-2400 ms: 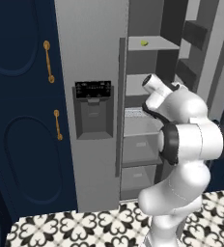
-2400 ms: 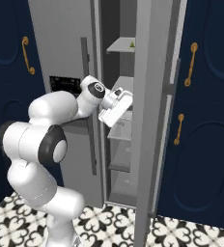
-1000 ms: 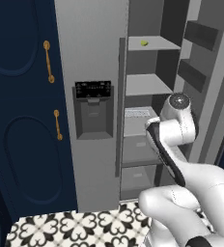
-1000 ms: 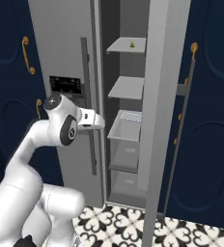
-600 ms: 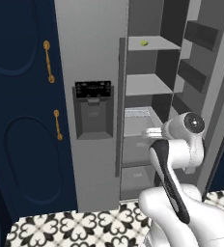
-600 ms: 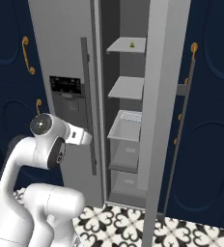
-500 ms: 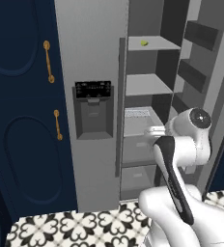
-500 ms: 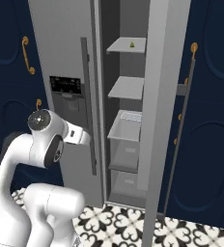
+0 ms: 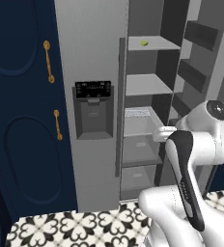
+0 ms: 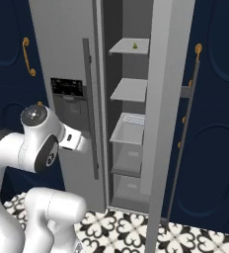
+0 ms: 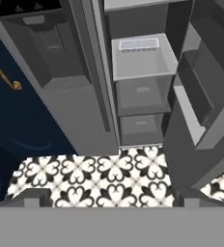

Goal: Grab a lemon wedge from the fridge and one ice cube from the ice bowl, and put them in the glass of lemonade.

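The fridge [image 9: 92, 96] stands with its right door swung open, showing shelves and drawers in the middle of both base views. The lemon wedge [image 9: 144, 43] lies on the top shelf [image 10: 129, 47], near the upper centre of the left base view and as a small yellow-green speck near the top of the right base view [image 10: 134, 45]. Nothing else sits on the shelves that can be made out.

The step in hand looks like the first one: fetching the wedge, which is not yet picked up. The gripper [image 9: 163, 133] is at drawer height, right of centre in the left base view, well below the wedge. Its jaws are spread wide and hold nothing. In the hand view the camera looks down at the open drawer [image 11: 143, 55], the lower drawers and the patterned floor [image 11: 94, 178], so the hand is aimed low rather than at the top shelf.

The next move probably calls for raising the hand to the top shelf, pointing it into the compartment, and bringing the spread fingers around the wedge before closing. The wedge is small and sits about midway back on the shelf, so careful alignment seems needed.
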Controlling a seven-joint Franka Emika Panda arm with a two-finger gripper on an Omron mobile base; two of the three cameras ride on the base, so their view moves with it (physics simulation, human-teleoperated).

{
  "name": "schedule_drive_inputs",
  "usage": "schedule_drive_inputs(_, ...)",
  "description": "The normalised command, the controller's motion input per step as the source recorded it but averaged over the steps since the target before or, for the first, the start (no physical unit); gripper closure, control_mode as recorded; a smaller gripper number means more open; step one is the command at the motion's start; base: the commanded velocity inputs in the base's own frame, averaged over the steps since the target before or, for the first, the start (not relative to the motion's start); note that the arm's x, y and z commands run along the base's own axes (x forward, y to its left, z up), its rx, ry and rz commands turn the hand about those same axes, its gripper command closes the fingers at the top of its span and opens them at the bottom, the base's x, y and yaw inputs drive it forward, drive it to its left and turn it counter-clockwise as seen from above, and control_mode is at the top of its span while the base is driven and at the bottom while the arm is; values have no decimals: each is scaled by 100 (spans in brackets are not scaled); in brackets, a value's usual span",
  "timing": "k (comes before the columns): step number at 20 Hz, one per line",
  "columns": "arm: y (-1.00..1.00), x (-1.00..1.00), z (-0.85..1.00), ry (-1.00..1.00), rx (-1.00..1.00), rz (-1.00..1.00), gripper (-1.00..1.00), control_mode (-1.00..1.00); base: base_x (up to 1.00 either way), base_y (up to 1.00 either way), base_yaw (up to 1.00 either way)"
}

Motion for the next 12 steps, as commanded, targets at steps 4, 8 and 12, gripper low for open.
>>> schedule_drive_inputs(4, 30, 2, -22, 5, -2, 3, -100, -100, 0, 0, 0)
schedule_drive_inputs(8, 11, 4, -9, 5, 0, 0, -100, -100, 0, 0, 0)
schedule_drive_inputs(12, 9, 3, -8, 3, 0, 0, -100, -100, 0, 0, 0)
